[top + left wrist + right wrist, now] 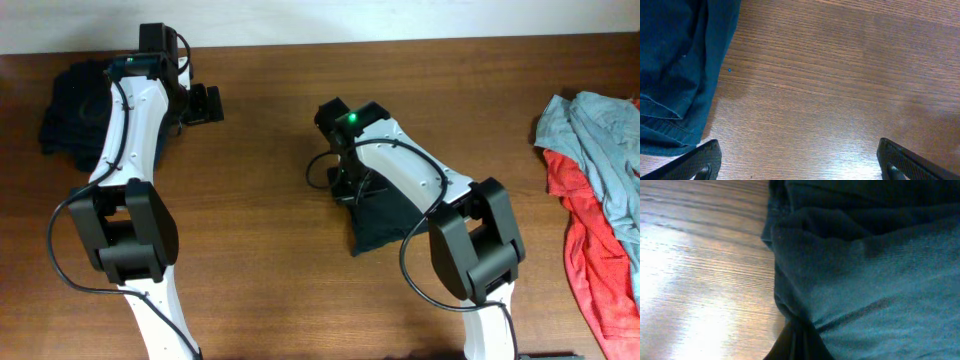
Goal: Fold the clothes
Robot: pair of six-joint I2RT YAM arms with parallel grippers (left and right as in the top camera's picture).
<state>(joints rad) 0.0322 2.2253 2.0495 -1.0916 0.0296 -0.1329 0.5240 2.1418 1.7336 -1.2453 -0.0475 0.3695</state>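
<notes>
Claws first: how did they stand?
— Left claw [800, 167] was spread wide, its fingers [697, 162] over bare desk [280, 270], holding nothing. Right claw [795, 347] was pressed together, tips down against the shirt [385, 225].
— Pinching it?
— A fold ran right up to the tips in the wrist view, but I couldn't tell whether any cloth sat between them.
— Where did the shirt lie?
— Mid-desk, a dark, bunched-up bundle, partly under the right arm.
— And the other clothes?
— A dark pile [72, 105] lay at the far left of the desk, beside the left arm, its edge near the left claw. A grey-blue top [600, 130] and a red top [600, 265] lay heaped together at the right edge, the grey-blue partly over the red, well apart from both claws.
</notes>
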